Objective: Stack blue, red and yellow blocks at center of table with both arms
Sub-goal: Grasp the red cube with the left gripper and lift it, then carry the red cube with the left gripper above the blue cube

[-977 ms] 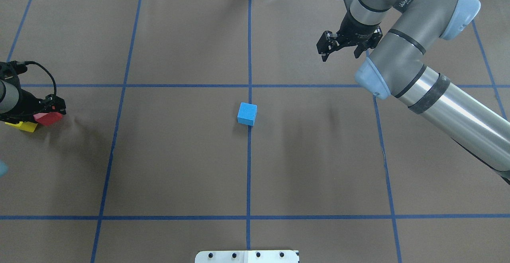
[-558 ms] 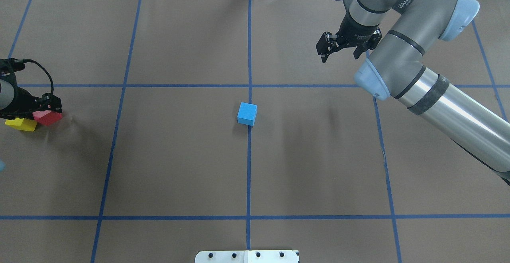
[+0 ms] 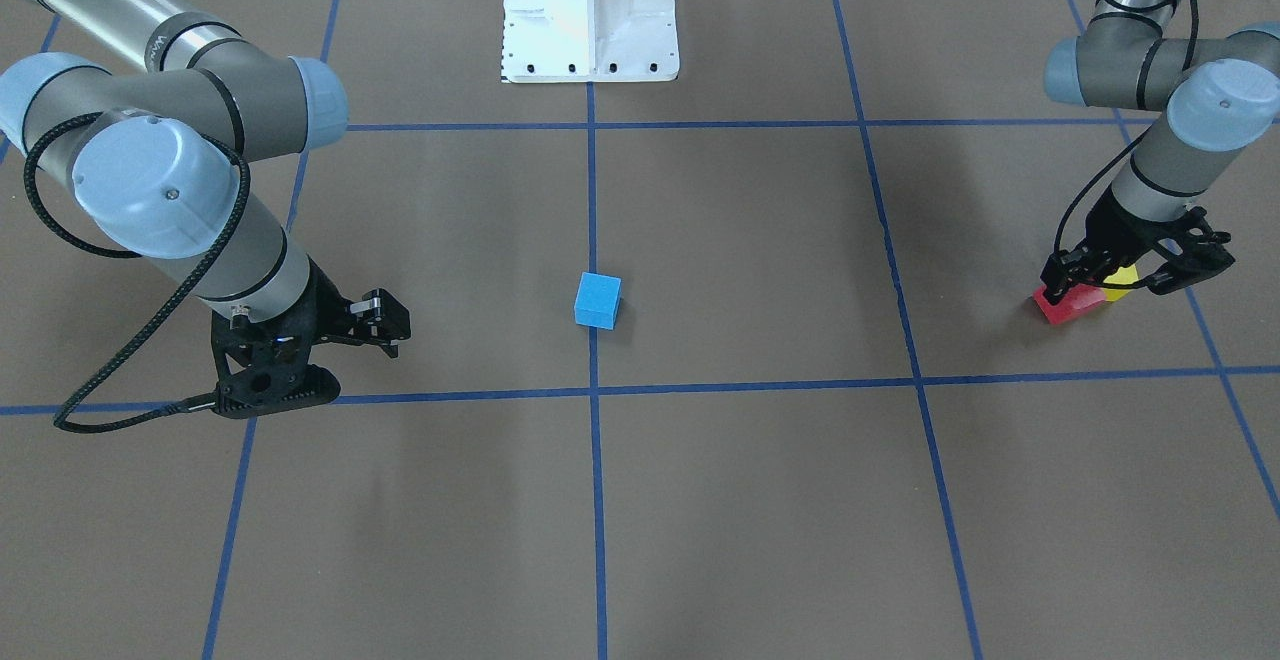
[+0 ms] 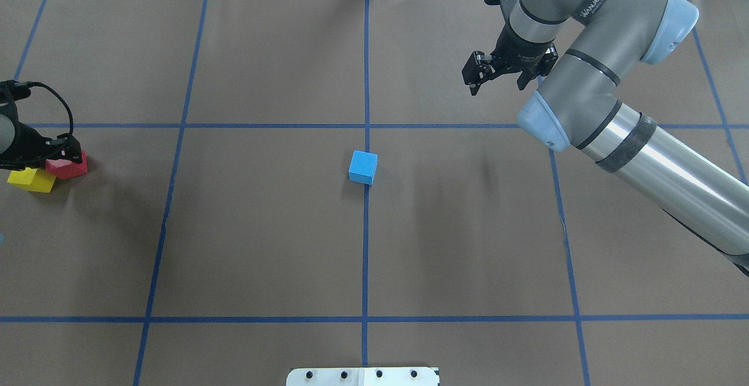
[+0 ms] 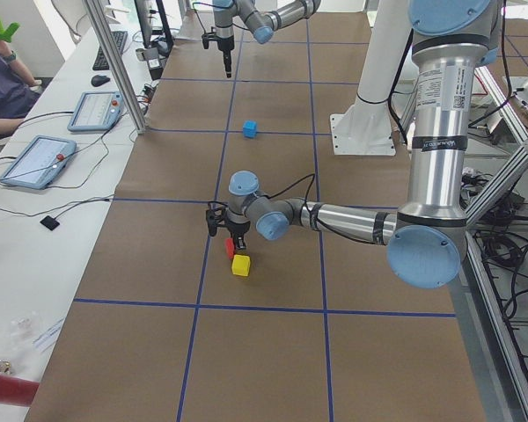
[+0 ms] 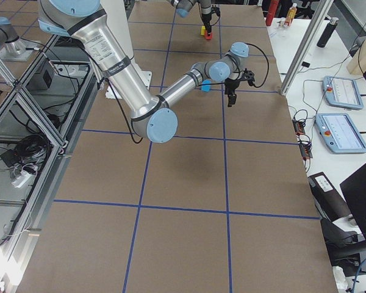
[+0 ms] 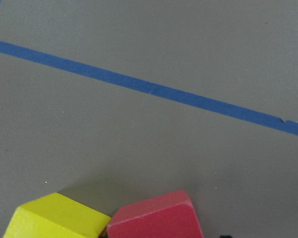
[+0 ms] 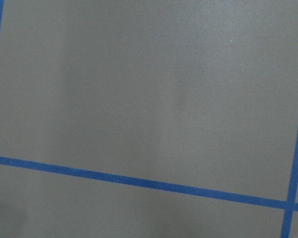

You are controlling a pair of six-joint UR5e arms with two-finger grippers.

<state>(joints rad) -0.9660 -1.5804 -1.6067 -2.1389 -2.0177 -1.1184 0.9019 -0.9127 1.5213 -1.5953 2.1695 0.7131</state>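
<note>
The blue block (image 4: 363, 167) sits at the table's centre, also seen in the front view (image 3: 598, 301). The red block (image 4: 70, 166) and the yellow block (image 4: 32, 179) lie touching at the far left. The front view shows them too, red (image 3: 1065, 305) and yellow (image 3: 1122, 278). My left gripper (image 4: 55, 153) has its jaws closed on the red block. The left wrist view shows the red block (image 7: 156, 218) beside the yellow one (image 7: 57, 218). My right gripper (image 4: 496, 85) is open and empty at the far right, well away from the blue block.
Blue tape lines (image 4: 367, 257) grid the brown table cover. The robot's white base (image 3: 590, 10) stands at the table's near middle edge. Operators' tablets (image 5: 40, 158) lie on a side desk, off the work area.
My left gripper has moved toward the left edge and closed on the red block, which shifted slightly. My right gripper has stayed about where it was.
</note>
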